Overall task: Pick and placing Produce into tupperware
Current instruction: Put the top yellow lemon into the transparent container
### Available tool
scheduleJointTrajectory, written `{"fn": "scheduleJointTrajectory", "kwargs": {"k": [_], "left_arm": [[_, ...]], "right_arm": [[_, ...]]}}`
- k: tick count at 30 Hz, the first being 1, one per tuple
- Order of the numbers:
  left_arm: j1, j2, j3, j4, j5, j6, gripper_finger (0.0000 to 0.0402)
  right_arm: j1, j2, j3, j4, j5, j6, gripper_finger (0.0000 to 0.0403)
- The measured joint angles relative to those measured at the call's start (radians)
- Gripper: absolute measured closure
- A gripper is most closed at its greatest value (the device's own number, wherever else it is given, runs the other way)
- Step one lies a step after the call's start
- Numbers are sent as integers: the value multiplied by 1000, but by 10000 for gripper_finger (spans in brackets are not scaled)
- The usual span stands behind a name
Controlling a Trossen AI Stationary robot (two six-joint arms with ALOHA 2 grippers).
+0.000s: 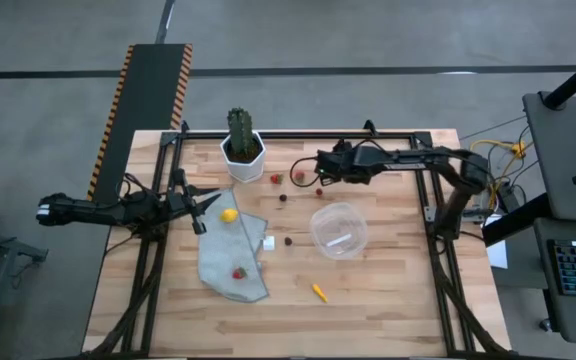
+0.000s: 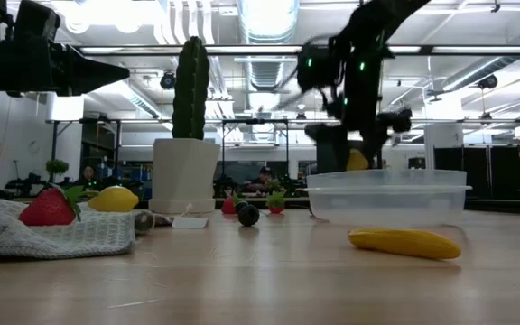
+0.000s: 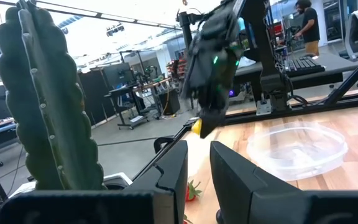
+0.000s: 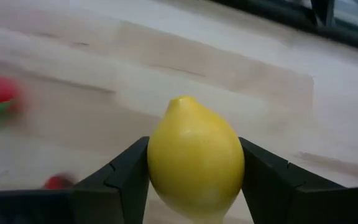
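Note:
My right gripper [image 1: 344, 168] hangs over the far middle of the table, shut on a yellow lemon [image 4: 194, 163]; the lemon also shows in the low view [image 2: 357, 160]. The round clear tupperware [image 1: 339, 229] stands nearer, to the right. A second lemon [image 1: 229, 214] and a strawberry [image 1: 238, 272] lie on a grey cloth [image 1: 223, 258]. A yellow banana [image 1: 319, 292] lies near the front. Berries [image 1: 283, 197] dot the wood. My left gripper [image 1: 201, 207] waits at the table's left, level, with a narrow gap between its fingers [image 3: 173, 174] and nothing in it. My right gripper pinches the lemon between its two fingers, one on each of its rounded sides [image 4: 157, 168]. The lemon's pointed tip [image 4: 182, 99] juts out past the fingertips. The fingers slant down from the table's right side. The lemon is lifted clear of the table.
A green cactus [image 1: 240, 128] in a white pot [image 1: 243, 160] stands at the far edge, left of my right gripper. A small white tag [image 1: 268, 242] sits beside the cloth. Black frame rails [image 1: 430, 200] run along the table's sides. Bare wood lies at the front.

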Motion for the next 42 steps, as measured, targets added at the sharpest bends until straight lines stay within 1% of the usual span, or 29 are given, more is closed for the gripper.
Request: {"fn": "scheduleJointTrajectory", "kwargs": {"k": [5,10,16,21,24,32,42], "left_arm": [[0,0,0,0,0,0,345],[0,0,0,13,0,0,345],[0,0,0,46,0,-8,345],[0,0,0,67,0,-10,345],[0,-2,0,66,0,-10,345],[0,0,0,63,0,-11,345],[0,0,0,65,0,-13,345]], "right_arm": [[71,-146,0,14,15,-98,207],[155,-281,1,53,28,-239,207],[244,-413,2,57,24,-407,207],[314,-491,2,57,22,-493,207],[350,-509,2,56,22,-509,207],[434,-508,0,18,-9,-511,207],[496,-508,-33,-31,-12,-513,207]]}}
